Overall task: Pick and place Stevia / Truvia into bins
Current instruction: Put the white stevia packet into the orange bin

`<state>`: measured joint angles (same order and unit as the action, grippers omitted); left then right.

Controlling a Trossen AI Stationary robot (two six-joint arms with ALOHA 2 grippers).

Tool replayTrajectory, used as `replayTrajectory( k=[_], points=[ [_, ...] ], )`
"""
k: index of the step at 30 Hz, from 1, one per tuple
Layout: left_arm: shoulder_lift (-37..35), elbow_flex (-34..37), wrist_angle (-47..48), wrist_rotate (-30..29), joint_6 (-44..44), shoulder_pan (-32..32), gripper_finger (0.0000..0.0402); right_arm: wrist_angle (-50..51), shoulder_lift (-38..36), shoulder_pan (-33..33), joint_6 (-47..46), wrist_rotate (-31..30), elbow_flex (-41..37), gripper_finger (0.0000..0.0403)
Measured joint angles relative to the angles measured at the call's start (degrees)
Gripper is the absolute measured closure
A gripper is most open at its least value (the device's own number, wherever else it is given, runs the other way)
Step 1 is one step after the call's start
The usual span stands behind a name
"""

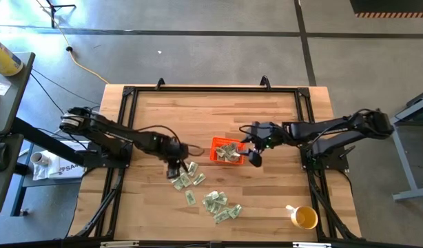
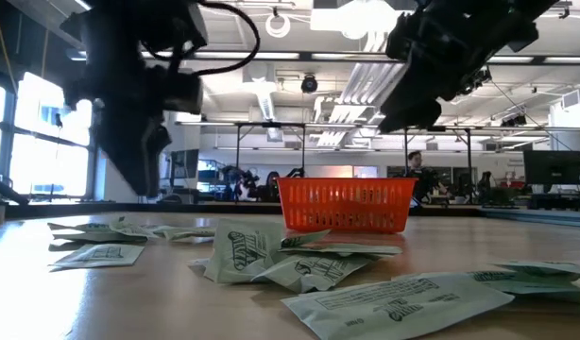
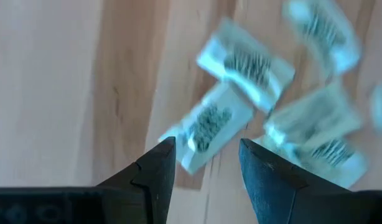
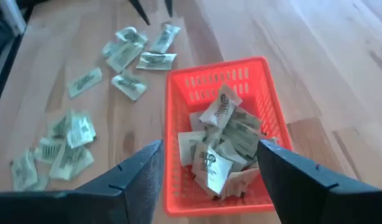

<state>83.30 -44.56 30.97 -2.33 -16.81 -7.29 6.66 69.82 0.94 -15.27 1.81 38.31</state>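
Worktop is showing as pale wood planking inside a dark metal frame, grain running lengthwise, surface smooth and matte. Two dark arms are reaching in from either side toward the middle. Orange bin is sitting near the centre: shallow, rectangular, bright plastic with slotted walls, already holding a loose heap of packets. Many more Stevia / Truvia packets are lying scattered on the bare wood on the near side of the bin, in one cluster close to the left arm and another further toward the front edge; they are flat, thin paper, pale green and white, some creased or curled at the corners. Yellow-and-white cup is standing well apart near the front right corner. Right end effector is hovering over the bin's right edge, fingers spread wide and holding nothing, so a drop looks just finished. Left end effector is poised low over the nearer cluster, fingers parted with nothing between them, one packet lying just ahead of the tips. Step in hand seems to be the left arm's pick: next move is calling for a straight descent until the tips are straddling that packet, then a gentle close, since thin paper lying flat on smooth wood is likely to slide or buckle rather than lift.
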Motion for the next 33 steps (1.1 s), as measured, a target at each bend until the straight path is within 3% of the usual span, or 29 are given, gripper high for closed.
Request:
replayTrajectory(
  k=[10,15,21,27,33],
  points=[
    [6.6,1.5,-8.4,-2.3,10.1,-0.6,0.0190,2.0,-0.5,-0.7,1.8,-1.8,0.0,0.0146],
    [9.2,1.2,-8.1,-1.8,11.9,-0.6,0.0198,2.5,-0.5,-0.6,-0.6,-2.9,0.0,0.0146],
    [8.8,1.3,-7.6,-1.7,12.0,-0.6,0.0277,3.6,-2.4,-0.5,-16.2,-10.3,0.0,0.0147],
    [9.0,-1.3,-4.5,-2.2,12.1,-0.3,0.0380,4.3,-6.9,-0.4,-19.4,-16.6,0.0,0.0156],
    [9.2,-12.8,2.7,-5.4,16.4,5.9,0.0356,6.5,-14.0,-0.2,-20.3,-23.1,0.0,0.0168]
  ],
)
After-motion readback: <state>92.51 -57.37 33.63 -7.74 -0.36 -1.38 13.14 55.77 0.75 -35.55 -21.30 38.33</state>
